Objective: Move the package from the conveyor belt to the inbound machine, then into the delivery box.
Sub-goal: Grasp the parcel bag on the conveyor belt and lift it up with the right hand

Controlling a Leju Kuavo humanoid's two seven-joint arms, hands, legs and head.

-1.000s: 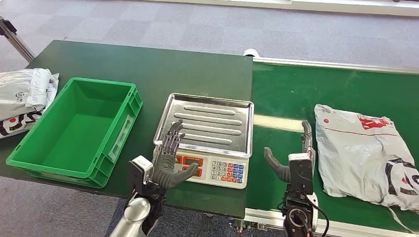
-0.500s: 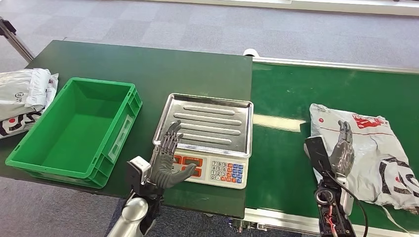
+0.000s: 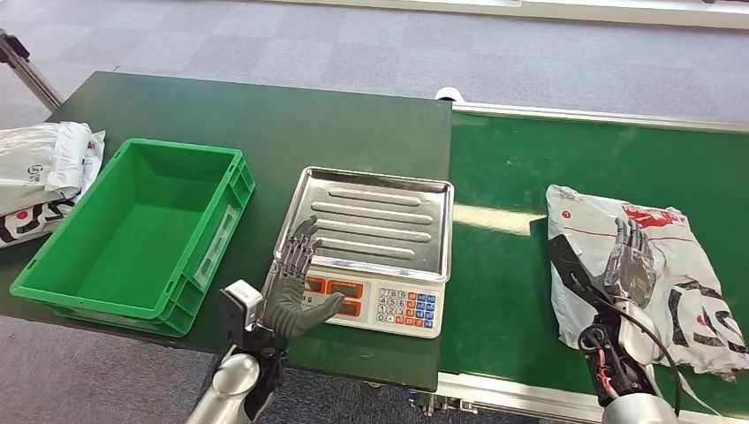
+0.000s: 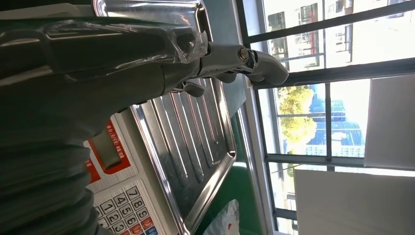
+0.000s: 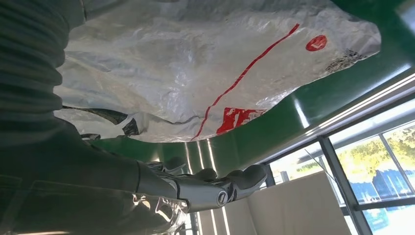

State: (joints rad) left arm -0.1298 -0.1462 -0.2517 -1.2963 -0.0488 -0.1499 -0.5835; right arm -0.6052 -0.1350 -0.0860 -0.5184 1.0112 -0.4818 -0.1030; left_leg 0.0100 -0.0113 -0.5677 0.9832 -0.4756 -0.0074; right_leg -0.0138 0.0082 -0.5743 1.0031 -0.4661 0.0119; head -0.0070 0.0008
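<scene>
- The right hand (image 3: 629, 265) is above the package (image 3: 645, 265), palm toward it, fingers (image 3: 625, 237) stretched out and apart; it holds nothing, and I cannot tell whether the fingertips touch the plastic.
- In the right wrist view the fingers (image 5: 215, 188) lie long and straight, with a gap between them and the crinkled white bag (image 5: 195, 73).
- The left hand (image 3: 296, 287) hovers over the front edge of the scale (image 3: 371, 238), fingers spread and upright, thumb out to the side, gripping nothing.
- In the left wrist view the left hand's fingers reach across the steel tray (image 4: 191, 142) without a plain touch.
- The package lies flat on the green conveyor belt (image 3: 503, 265), to the right of the scale, with bare belt between them.
- The green bin (image 3: 132, 230) stands open to the left of the scale, a strip of dark table (image 3: 265, 115) between them.
- More white bags (image 3: 40, 177) lie at the table's left edge, beside the bin.
</scene>
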